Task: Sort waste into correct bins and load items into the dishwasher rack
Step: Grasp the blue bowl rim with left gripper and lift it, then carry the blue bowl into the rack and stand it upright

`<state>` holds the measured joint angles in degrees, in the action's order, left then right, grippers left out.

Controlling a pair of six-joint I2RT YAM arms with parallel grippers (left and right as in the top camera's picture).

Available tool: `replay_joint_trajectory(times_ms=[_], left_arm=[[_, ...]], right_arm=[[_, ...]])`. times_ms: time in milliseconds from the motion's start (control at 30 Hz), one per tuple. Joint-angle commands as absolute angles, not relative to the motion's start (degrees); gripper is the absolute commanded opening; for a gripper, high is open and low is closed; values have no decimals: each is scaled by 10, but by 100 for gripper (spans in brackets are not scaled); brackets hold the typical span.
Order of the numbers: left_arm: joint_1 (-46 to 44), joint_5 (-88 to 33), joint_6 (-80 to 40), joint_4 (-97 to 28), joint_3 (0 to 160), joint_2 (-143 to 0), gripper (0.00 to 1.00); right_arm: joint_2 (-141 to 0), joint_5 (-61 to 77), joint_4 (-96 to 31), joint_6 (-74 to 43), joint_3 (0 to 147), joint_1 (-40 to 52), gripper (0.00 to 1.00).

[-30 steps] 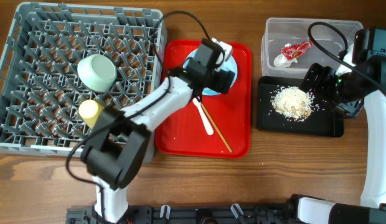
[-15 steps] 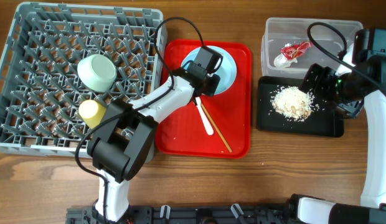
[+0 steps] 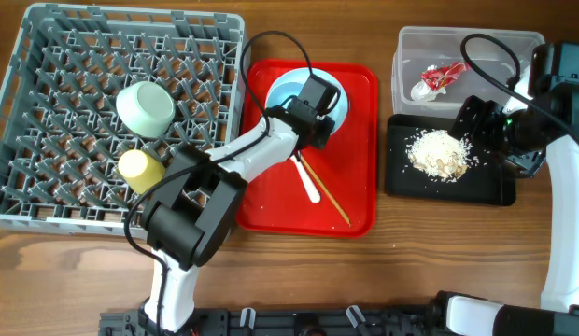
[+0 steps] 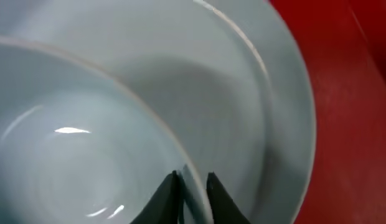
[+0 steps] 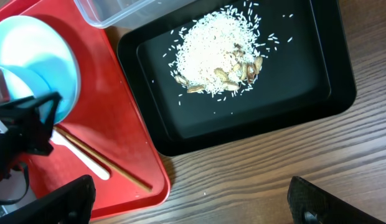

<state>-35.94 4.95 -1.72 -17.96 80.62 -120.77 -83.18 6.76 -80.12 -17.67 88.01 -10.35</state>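
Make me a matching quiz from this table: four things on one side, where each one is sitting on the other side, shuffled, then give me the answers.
Things:
1. snack wrapper
2. food scraps
3. yellow cup
4. white spoon

Places:
A. on the black tray
B. on the red tray
C. in the clear tub
D. in the grey rack

Pairs: 1-C, 2-A, 3-D, 4-B.

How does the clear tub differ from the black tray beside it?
The clear tub is transparent and deeper; the black tray is opaque and shallow. The clear tub holds a red-and-white wrapper; the black tray holds crumbly food scraps. Both are rectangular and stand right of the red tray.
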Motion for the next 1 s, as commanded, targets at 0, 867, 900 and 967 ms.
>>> replay_joint_trajectory(times_ms=[0,867,900,967], left_arm=[[-360,50,-17,-176,810,-1212,4],[-152,-436,-171,-111,810,-1047,4],[-133,-464,-174,-101,810,-1047,4],[-101,-496,-175,-93,810,-1047,4]], right_arm=[[-821,60,-803,-165,889,-106,100],[-821,59,-806,-165,889,-106,100],[-821,59,-806,-164,889,-106,100],[-821,60,-806,-165,889,-106,100]])
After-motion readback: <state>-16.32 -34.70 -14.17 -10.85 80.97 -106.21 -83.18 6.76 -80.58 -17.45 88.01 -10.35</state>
